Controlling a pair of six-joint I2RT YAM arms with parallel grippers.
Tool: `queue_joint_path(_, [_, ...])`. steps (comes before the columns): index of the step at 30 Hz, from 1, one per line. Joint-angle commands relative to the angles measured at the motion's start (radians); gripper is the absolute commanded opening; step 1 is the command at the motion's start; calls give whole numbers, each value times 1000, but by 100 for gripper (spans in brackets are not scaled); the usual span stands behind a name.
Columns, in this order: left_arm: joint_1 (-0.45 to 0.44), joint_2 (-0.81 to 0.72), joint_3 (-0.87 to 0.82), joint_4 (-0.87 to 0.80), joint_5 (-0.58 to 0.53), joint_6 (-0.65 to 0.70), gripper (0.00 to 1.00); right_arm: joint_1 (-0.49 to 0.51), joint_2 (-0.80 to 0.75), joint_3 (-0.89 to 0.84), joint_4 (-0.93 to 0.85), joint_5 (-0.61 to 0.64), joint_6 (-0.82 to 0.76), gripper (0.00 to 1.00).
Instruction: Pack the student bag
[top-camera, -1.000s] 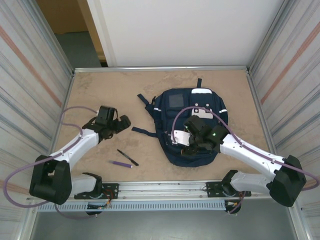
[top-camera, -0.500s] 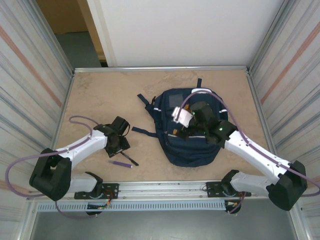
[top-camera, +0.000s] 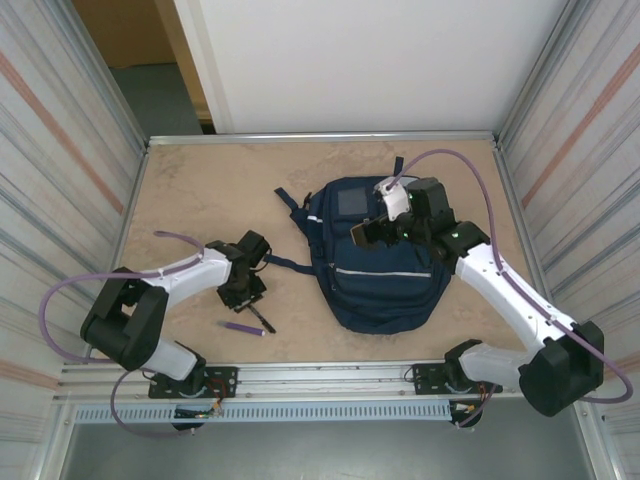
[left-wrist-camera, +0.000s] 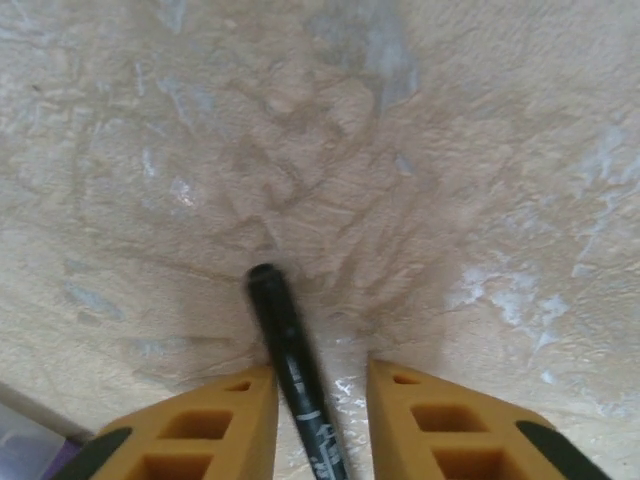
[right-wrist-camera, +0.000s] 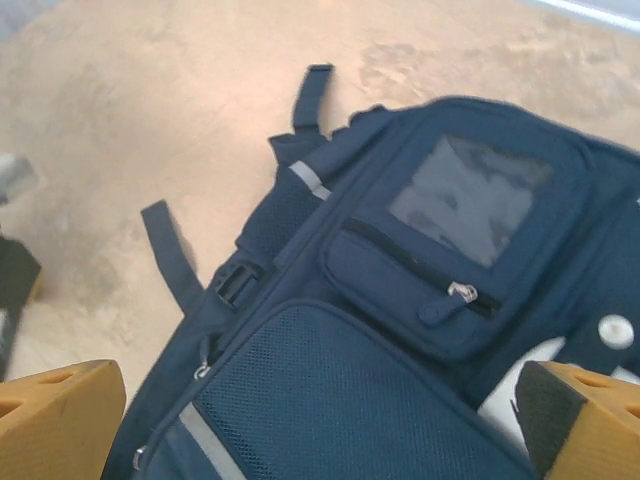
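So, left tool (left-wrist-camera: 322, 375) is straddling black pen (left-wrist-camera: 288, 345) on bench (left-wrist-camera: 420, 150), jaws slightly apart; right tool (right-wrist-camera: 315, 390) is hovering, spread wide, over navy student bag (right-wrist-camera: 420, 275).

One navy-blue backpack (top-camera: 385, 275) is lying at the right of one table (top-camera: 200, 190). Two pens, a black pen (left-wrist-camera: 292, 365) and a purple pen (top-camera: 243, 327), are lying at near left. Two robot arms, a left arm (top-camera: 185, 275) and a right arm (top-camera: 500, 295), are reaching over the table.
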Motion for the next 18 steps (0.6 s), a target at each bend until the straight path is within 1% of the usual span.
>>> queue_joint_path(1, [-5,23,-17,68,50,-35,12,-39,-18,36,-46,-40,233,99])
queue_joint_path(2, [-4,20,-10,74,54,-42,11,-53,-14,28,-33,-82,213,100])
queue_joint_path(4, [-2,11,6,95,74,-55,11,-54,-4,19,-30,-99,209,99])
queue_joint_path(6, [0,4,26,114,97,-68,11,-37,13,10,-26,-136,210,95])
queue_joint_path(8, [-1,-2,43,148,111,-77,11,20,42,0,-2,-174,209,93])
queue_joint_path(12, [10,-14,88,160,128,-96,11,178,122,20,-15,-153,223,92])
queue_joint_path(15, [33,-39,105,176,165,-88,11,264,160,-24,62,-179,269,89])
queue_joint_path(18, [63,-75,104,204,237,-88,10,330,204,-48,134,-230,333,88])
